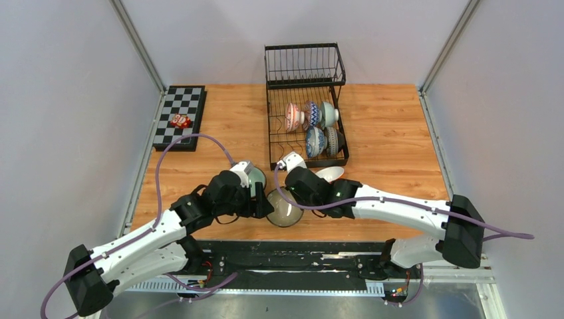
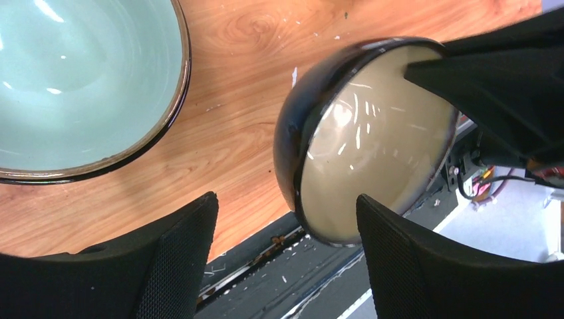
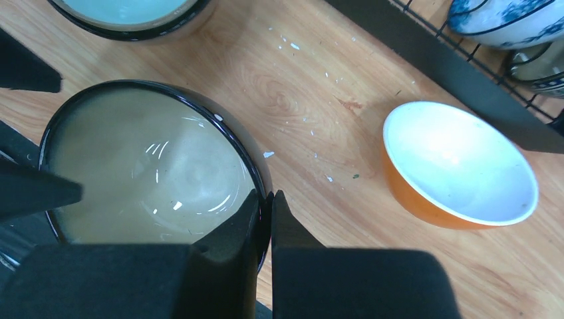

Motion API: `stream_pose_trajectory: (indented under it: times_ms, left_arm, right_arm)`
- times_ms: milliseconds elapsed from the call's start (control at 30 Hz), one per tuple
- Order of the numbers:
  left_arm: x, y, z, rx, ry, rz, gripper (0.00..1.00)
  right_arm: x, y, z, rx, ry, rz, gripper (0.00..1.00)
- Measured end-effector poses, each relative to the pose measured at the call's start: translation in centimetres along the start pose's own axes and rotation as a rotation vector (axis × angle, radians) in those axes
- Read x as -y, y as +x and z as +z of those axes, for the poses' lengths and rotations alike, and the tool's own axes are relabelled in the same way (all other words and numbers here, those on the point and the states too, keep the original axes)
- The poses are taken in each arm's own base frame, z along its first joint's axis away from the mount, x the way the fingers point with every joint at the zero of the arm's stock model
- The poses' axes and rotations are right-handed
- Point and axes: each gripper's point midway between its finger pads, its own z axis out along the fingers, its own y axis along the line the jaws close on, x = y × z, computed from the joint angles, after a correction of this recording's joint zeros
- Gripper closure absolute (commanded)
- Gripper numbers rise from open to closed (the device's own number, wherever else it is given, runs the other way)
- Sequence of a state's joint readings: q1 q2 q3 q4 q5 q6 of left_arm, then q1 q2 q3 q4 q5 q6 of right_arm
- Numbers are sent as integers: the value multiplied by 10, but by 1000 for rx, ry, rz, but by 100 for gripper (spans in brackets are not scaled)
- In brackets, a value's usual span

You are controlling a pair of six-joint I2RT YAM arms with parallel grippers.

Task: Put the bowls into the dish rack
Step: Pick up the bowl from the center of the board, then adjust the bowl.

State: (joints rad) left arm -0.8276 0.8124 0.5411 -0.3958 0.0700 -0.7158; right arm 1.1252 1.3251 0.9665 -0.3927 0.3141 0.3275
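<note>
Near the table (image 1: pixel 399 133) edge, the cream bowl (image 3: pixel 153 173) is pinched by its rim in the right gripper (image 3: pixel 269 216); the left gripper (image 2: pixel 286 212) is spread wide beside it. So thin a hold could be lost short of the dish rack (image 1: pixel 309 163).

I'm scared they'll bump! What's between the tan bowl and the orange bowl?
Just bare table with tiny white specks between the tan bowl and orange bowl, in the right wrist view.

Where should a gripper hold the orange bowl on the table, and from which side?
Its rim. The orange bowl sits open side up with a thin wall, so come from above, one finger inside and one outside, at the rim section facing away from the dish rack, which stands close behind it.
</note>
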Motion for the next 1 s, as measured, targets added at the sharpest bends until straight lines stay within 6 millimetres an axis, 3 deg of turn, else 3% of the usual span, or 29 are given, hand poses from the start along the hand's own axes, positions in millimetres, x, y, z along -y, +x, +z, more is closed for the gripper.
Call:
stream_pose_trajectory:
  times_ms: [533, 833, 1000]
  left_arm:
    - [4, -11, 10, 79, -25, -91, 56]
    - [8, -13, 12, 95, -5, -105, 100]
    - [6, -12, 13, 93, -11, -116, 100]
  right_arm:
    - [-12, -38, -41, 141, 163, -136, 97]
    - [-16, -50, -43, 169, 235, -179, 97]
    - [-19, -55, -43, 185, 259, -190, 97]
